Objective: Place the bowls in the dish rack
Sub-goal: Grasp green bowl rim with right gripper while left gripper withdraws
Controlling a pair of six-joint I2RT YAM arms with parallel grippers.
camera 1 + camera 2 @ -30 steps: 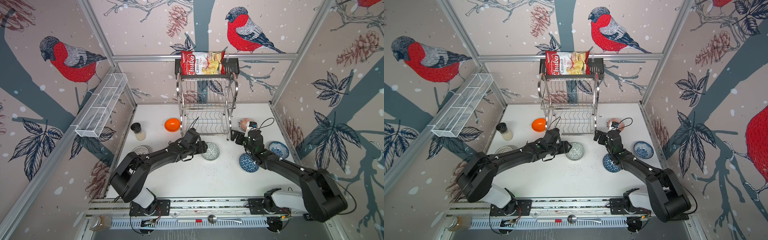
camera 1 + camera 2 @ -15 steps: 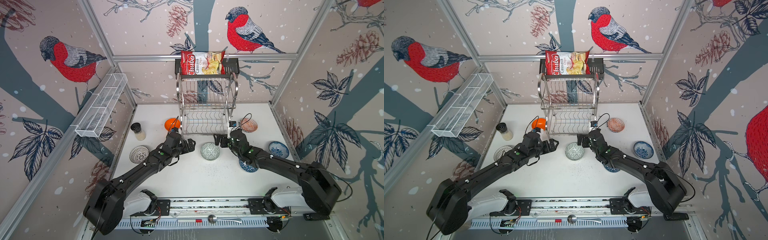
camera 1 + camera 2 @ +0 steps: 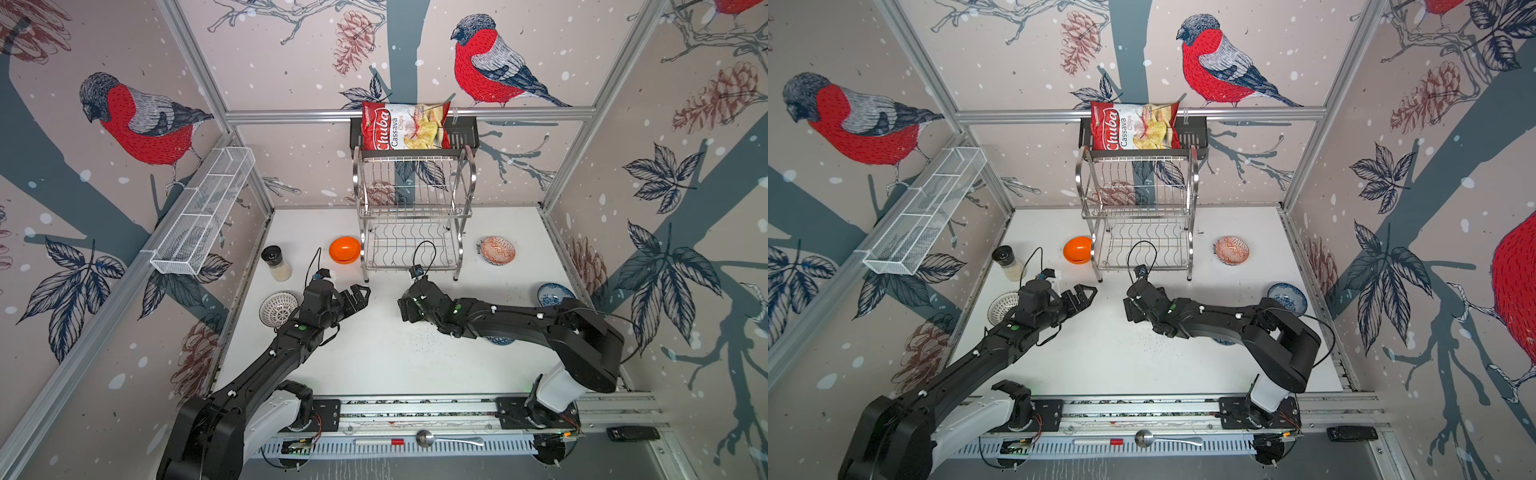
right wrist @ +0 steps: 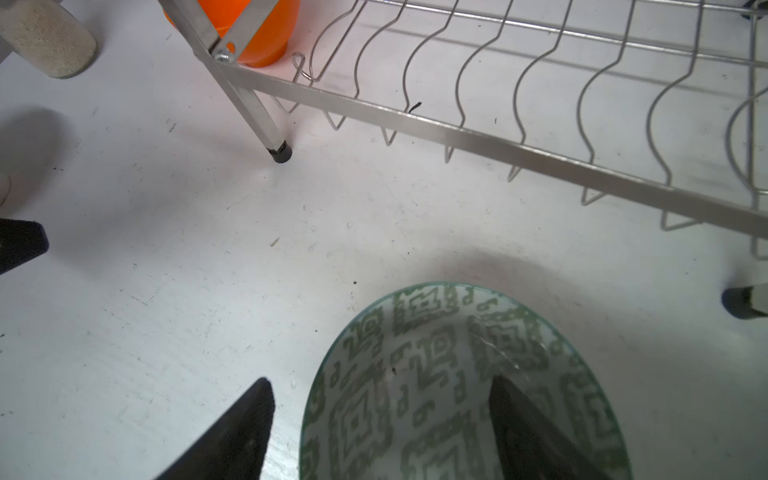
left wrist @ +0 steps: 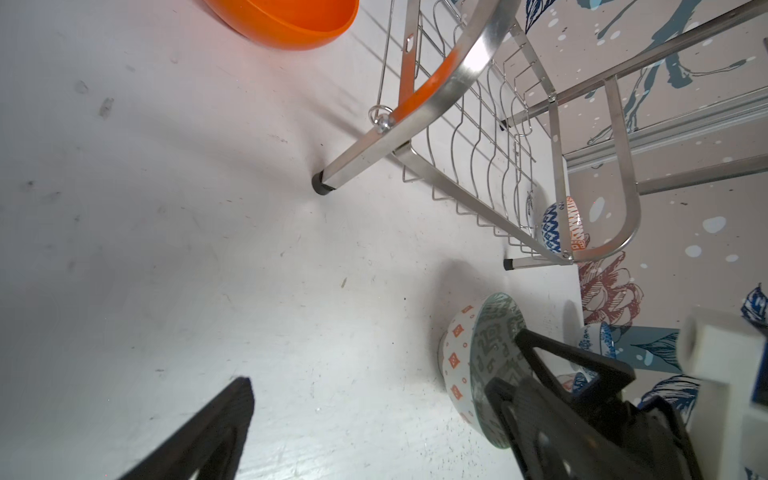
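Your right gripper (image 4: 379,380) sits astride the rim of the green bowl (image 4: 436,353). One finger (image 4: 536,432) is down inside the bowl. The other (image 4: 232,432) is outside it, over the table (image 3: 374,365), with a clear gap between it and the rim. The jaws are parted and nothing is gripped yet. The bowl stands upright on the table, just in front of the lower shelf of the rack (image 3: 415,215) (in both top views the gripper hides the bowl, so look to the wrist views for it).

Your left gripper (image 3: 359,297) is spread wide and holds nothing. It is over the table near the rack's front left leg and points across at the right gripper.

The other bowls you can see all lie on the table:
- The orange bowl (image 3: 344,249) is just beside the rack's left legs; whether it touches them, you cannot tell.
- The red bowl (image 3: 497,250) lies to the right of the rack, apart from it.
- The blue bowl (image 3: 555,294) is near the right wall, by your right arm's elbow.
- The dark bowl (image 3: 500,340) is mostly hidden under that arm.
- The white bowl (image 3: 278,308) is just beside your left wrist, with the shaker (image 3: 276,264) behind it.
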